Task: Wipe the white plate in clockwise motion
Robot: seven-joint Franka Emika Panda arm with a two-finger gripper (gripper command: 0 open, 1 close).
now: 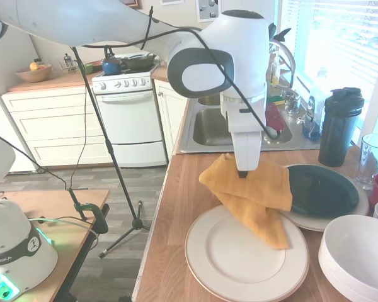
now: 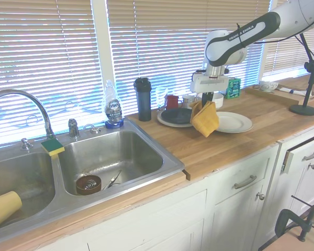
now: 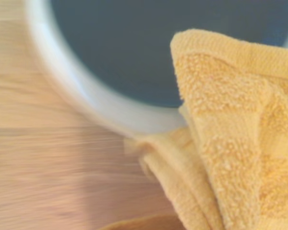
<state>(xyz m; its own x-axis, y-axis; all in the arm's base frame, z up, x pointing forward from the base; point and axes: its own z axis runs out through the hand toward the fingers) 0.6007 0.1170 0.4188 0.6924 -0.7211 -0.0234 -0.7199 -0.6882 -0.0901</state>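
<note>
The yellow cloth (image 1: 255, 198) is held pinched in the closed fingers (image 1: 244, 171), hanging clear above the desk (image 1: 170, 220). The white plate (image 1: 239, 264) is seen bare at the desk's front edge, beside the green plate (image 1: 318, 189).

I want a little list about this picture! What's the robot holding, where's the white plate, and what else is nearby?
Held thing: yellow cloth, hanging from the gripper, lifted off the plate
Fingers: shut on the cloth
White plate: on the wooden counter, bare, cloth's lower corner dangling over its far edge
Beside it: dark green plate, partly behind the cloth
Also near: white bowls, black bottle
</note>
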